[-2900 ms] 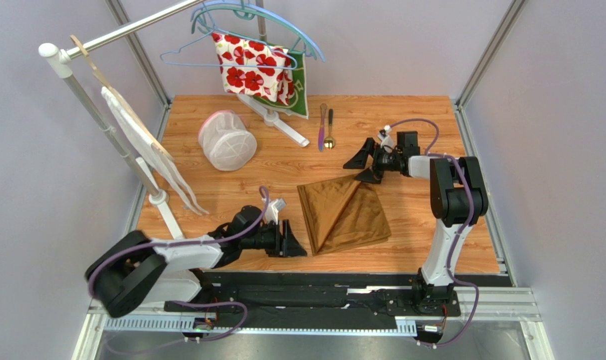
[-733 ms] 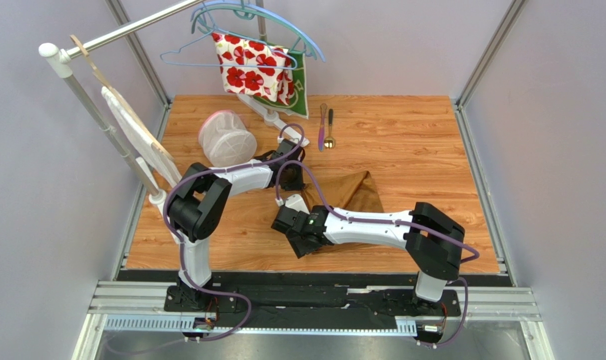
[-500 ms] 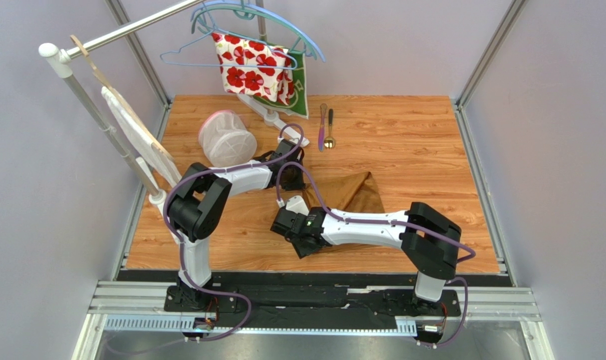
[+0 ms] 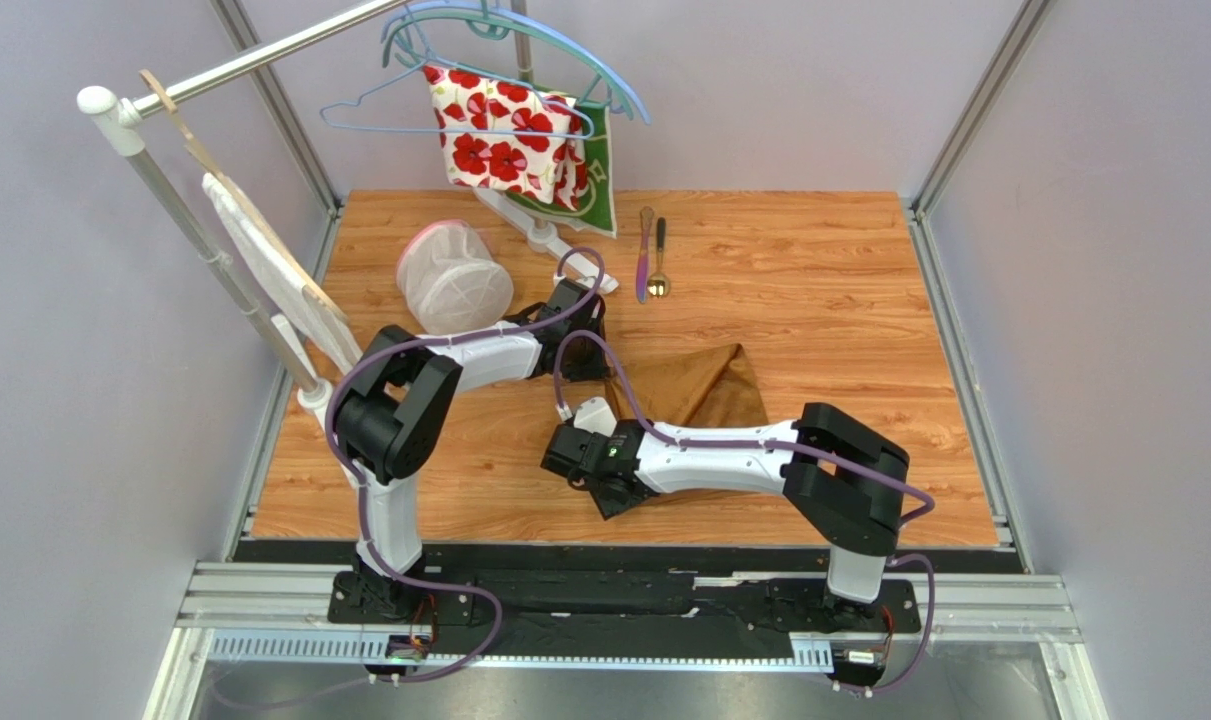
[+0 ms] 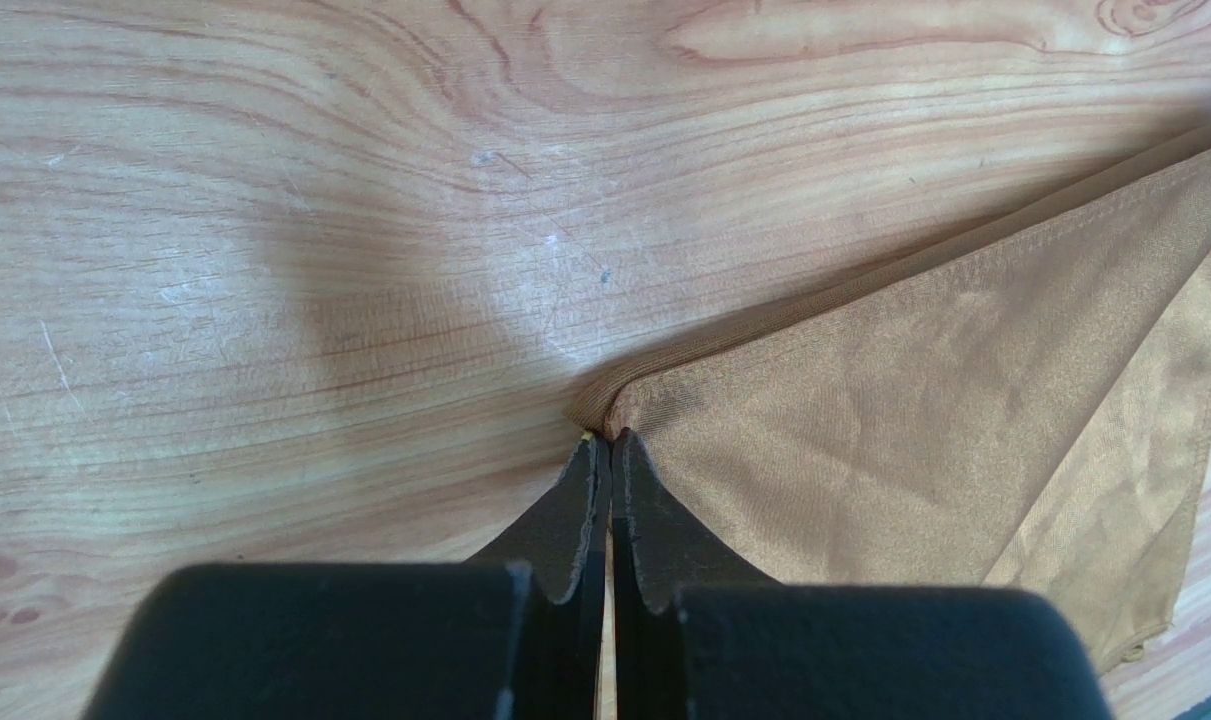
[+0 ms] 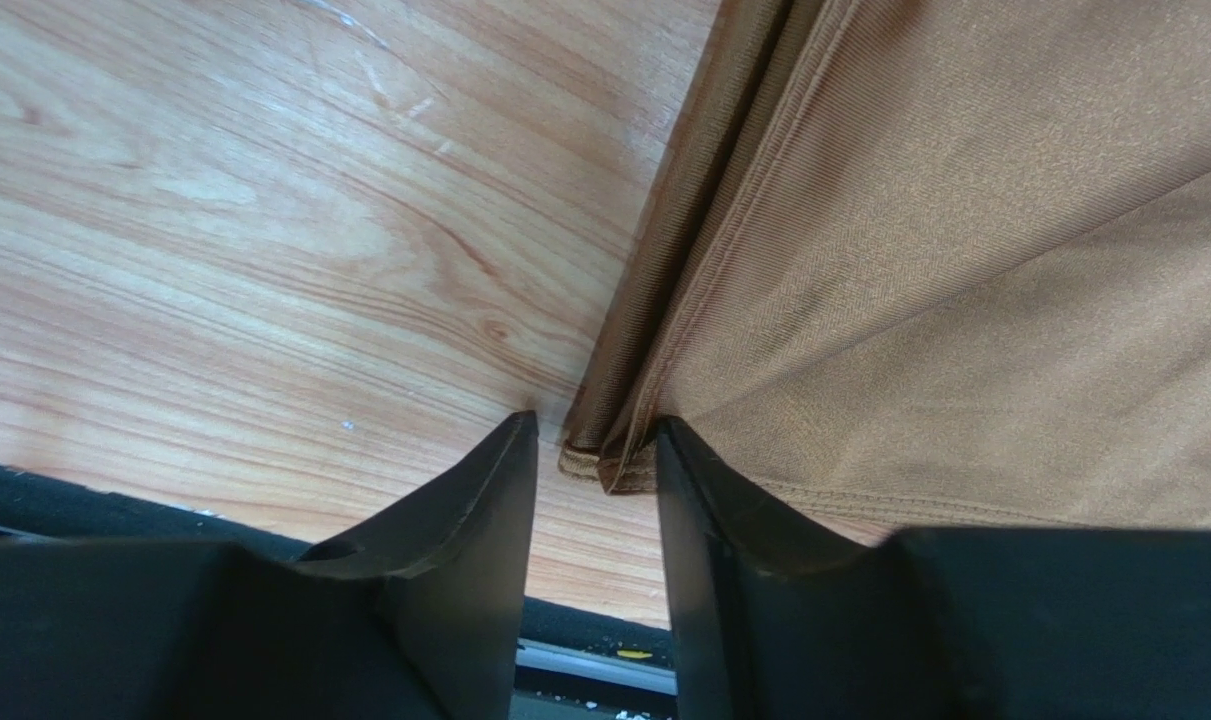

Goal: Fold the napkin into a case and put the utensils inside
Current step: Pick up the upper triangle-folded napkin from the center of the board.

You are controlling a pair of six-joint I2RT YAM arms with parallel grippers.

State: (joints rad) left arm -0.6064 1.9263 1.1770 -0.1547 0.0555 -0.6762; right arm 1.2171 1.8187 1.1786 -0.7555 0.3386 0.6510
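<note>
Napkin (image 4: 716, 384) one, utensils (image 4: 644, 249) (image 4: 658, 252) two, claws (image 5: 611, 440) (image 6: 596, 432) two

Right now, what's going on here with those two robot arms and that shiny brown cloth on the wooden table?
Both arms are at the shiny golden-brown satin napkin, partly folded on the wooden table. The left gripper is shut on its far left corner. The right gripper straddles the near left corner's folded edge; whether it clamps is unclear. The purple-pink knife and gold-bowled spoon lie side by side near the far edge.
</note>
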